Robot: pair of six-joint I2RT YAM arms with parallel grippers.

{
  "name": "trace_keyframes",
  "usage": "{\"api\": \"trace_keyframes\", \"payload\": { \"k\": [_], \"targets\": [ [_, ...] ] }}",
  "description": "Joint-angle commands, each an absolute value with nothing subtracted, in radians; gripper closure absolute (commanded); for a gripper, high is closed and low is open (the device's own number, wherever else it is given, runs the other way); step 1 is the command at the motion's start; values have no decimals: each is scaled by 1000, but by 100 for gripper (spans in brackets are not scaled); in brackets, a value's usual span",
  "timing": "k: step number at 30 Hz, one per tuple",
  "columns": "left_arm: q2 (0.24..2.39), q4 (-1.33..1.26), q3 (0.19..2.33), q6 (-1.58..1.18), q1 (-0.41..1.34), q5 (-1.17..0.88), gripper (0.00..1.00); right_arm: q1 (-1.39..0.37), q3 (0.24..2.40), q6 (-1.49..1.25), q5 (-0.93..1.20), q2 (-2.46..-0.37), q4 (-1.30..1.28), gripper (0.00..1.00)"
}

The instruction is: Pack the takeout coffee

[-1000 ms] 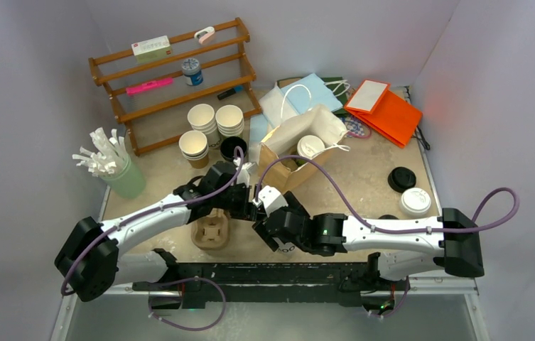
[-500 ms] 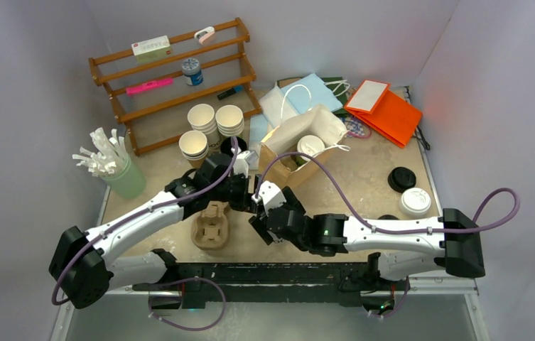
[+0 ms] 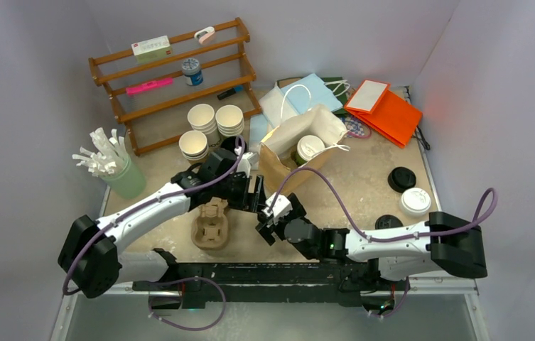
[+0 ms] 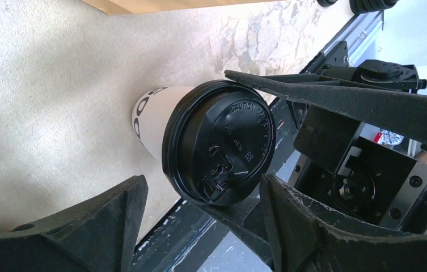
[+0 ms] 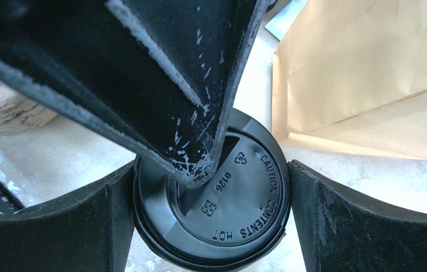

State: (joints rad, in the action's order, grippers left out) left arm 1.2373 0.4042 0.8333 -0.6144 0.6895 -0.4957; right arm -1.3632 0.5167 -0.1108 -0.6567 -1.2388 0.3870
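Left fingers (image 4: 86, 226) have spread apart above upright coffee cup (image 4: 214, 148), lid skyward; right fingers (image 5: 58, 226) clamp it

I see: pale grey-lilac walls (image 3: 30, 106) at left, rear and right of frame; beige mottled tabletop (image 3: 378, 170) at centre; brown wooden slatted rack (image 3: 179, 98) upper left, on the tabletop near the rear wall; light soft, even.

Wooden rack (image 3: 172, 82) at the back — pulp cup tray (image 3: 212, 227) near front, orange bags (image 3: 386, 112) back right.
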Motion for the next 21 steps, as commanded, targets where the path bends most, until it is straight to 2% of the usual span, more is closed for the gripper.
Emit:
{"api": "trace_keyframes", "payload": {
  "k": [1, 3, 14, 21],
  "targets": [
    [1270, 404, 891, -561, 686, -541, 24, -1370, 419, -9, -684, -1229, 712, 6],
    [1288, 402, 900, -558, 687, -554, 23, -1370, 381, 49, -688, -1229, 813, 4],
    [1373, 401, 907, -531, 686, -572, 23, -1370, 383, 58, -678, -1248, 826, 3],
    [1422, 448, 914, -519, 686, -520, 28, -1370, 399, 51, -680, -1223, 781, 3]
  ]
}}
